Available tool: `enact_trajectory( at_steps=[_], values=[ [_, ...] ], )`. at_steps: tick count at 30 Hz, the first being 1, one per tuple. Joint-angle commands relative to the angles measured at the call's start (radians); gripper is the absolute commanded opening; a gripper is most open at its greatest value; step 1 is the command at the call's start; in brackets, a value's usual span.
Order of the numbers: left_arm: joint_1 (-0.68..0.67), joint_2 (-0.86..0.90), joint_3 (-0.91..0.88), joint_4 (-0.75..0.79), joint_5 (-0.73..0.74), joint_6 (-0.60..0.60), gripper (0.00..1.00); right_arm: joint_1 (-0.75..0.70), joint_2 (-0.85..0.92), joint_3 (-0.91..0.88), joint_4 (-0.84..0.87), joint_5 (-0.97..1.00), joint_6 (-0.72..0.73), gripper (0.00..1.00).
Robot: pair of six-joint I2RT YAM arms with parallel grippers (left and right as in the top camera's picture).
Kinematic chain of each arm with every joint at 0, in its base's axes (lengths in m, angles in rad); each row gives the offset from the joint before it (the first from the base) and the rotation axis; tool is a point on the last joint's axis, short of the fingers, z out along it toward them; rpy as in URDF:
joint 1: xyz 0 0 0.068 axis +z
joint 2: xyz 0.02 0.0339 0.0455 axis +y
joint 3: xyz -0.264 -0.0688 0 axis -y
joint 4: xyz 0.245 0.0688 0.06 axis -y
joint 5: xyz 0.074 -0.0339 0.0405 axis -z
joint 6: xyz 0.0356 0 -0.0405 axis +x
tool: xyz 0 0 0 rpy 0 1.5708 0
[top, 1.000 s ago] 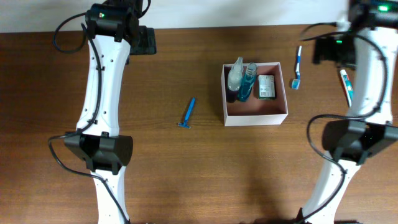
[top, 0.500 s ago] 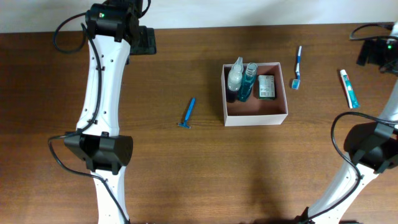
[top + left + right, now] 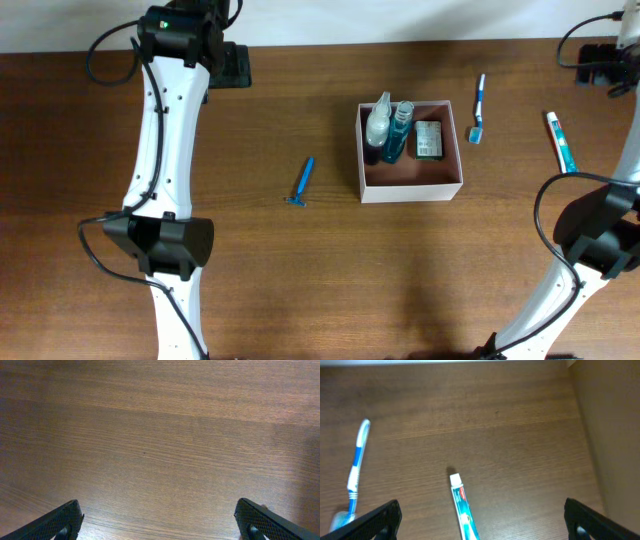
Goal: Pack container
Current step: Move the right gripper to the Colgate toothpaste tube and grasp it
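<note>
The container (image 3: 411, 190), a square white-walled box with a reddish-brown inside, sits right of the table's middle. It holds a clear spray bottle (image 3: 378, 122), a blue bottle (image 3: 399, 130) and a green packet (image 3: 429, 139). A blue toothbrush (image 3: 478, 108) lies just right of it and shows in the right wrist view (image 3: 355, 472). A toothpaste tube (image 3: 561, 141) lies further right. A blue razor (image 3: 302, 182) lies left of the box. My right gripper (image 3: 482, 520) is open and empty above the toothpaste tube (image 3: 462, 510), at the far right back (image 3: 592, 67). My left gripper (image 3: 160, 522) is open and empty over bare wood at the back left (image 3: 232, 65).
The wooden table's back edge (image 3: 445, 363) meets a white wall close behind the right gripper. The table's right edge (image 3: 580, 405) lies just right of the toothpaste.
My right arm has swung right and back, from near the toothbrush to the table's far right back corner. The left arm and all objects have not moved.
</note>
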Motion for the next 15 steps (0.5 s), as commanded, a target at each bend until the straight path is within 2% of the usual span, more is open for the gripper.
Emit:
enact_trajectory(
  at_steps=[1,9,15],
  values=[
    [0.001,-0.006,-0.001,0.003,-0.011,0.005,0.99,-0.005,0.002,-0.146,0.067,-0.016,-0.018,0.99],
    [0.001,-0.006,-0.001,0.003,-0.011,0.005,0.99,-0.009,0.003,-0.400,0.262,-0.013,-0.099,1.00],
    [0.001,-0.006,-0.001,0.003,-0.011,0.005,0.99,-0.031,0.030,-0.471,0.300,-0.018,-0.112,0.98]
  ],
)
